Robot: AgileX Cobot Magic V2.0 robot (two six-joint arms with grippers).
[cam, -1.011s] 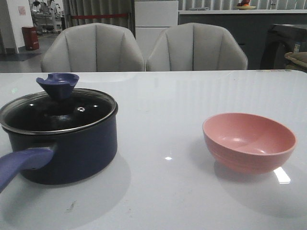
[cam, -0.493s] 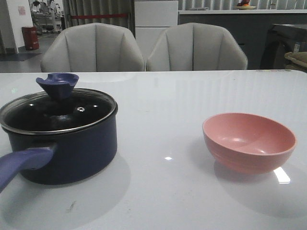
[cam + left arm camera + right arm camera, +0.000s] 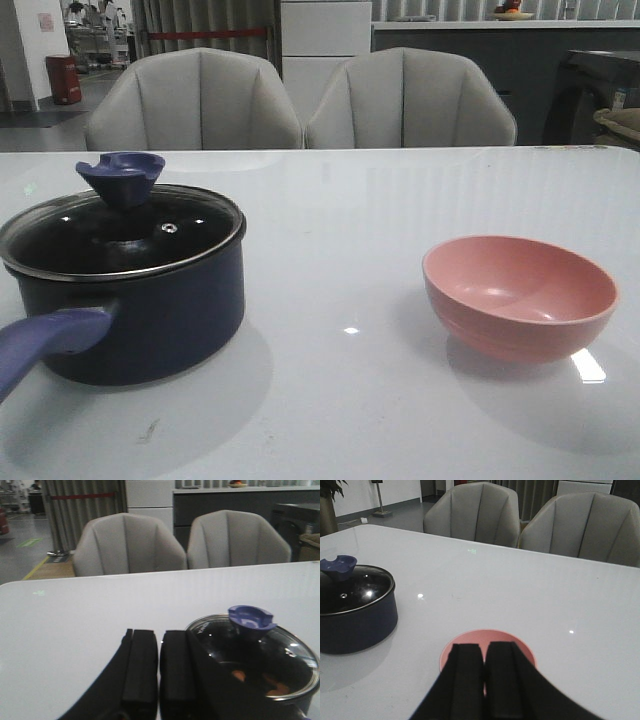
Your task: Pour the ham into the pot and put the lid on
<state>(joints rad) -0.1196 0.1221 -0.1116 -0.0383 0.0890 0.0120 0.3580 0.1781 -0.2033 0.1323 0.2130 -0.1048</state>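
One pot (image 3: 140,310) stands on one table (image 3: 350,400), and one lid (image 3: 120,235) covers it. To the pot's right sits one pink bowl (image 3: 518,296). Through the glass, about two orange ham (image 3: 239,675) pieces show. Beyond the pot stand two grey chairs (image 3: 195,100).

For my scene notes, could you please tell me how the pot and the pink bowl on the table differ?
The pot is dark navy and covered by a glass lid; the pink bowl is open on top. The pot has a long handle, the bowl none. Orange pieces of ham show through the lid, while the bowl looks empty. Both stand upright on the white table.
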